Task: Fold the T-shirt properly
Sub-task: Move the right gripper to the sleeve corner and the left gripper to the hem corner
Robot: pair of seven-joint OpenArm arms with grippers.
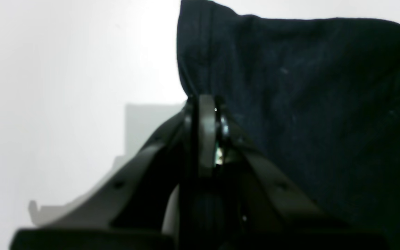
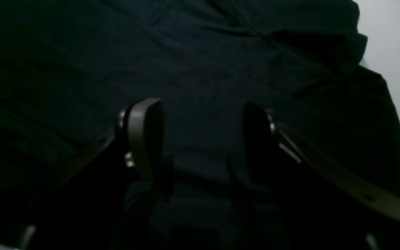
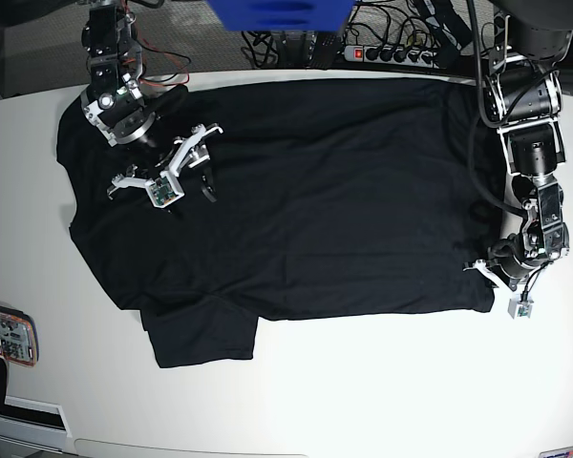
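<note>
The black T-shirt (image 3: 306,191) lies spread flat on the white table (image 3: 382,382), with one sleeve sticking out toward the front left (image 3: 201,334). My left gripper (image 3: 492,277) sits at the shirt's right edge. In the left wrist view its fingers (image 1: 207,114) are pressed together, so the left gripper (image 1: 208,104) is shut on a pinch of the T-shirt (image 1: 290,86) that bunches up from the tips. My right gripper (image 3: 191,196) hovers over the shirt's upper left part. It is open, and the right gripper (image 2: 200,139) has only the dark T-shirt (image 2: 203,69) showing between its fingers.
A small device (image 3: 5,334) lies at the table's left edge. A power strip (image 3: 392,52) and cables run along the back, beside a blue object (image 3: 282,14). Bare white table stretches in front of the shirt.
</note>
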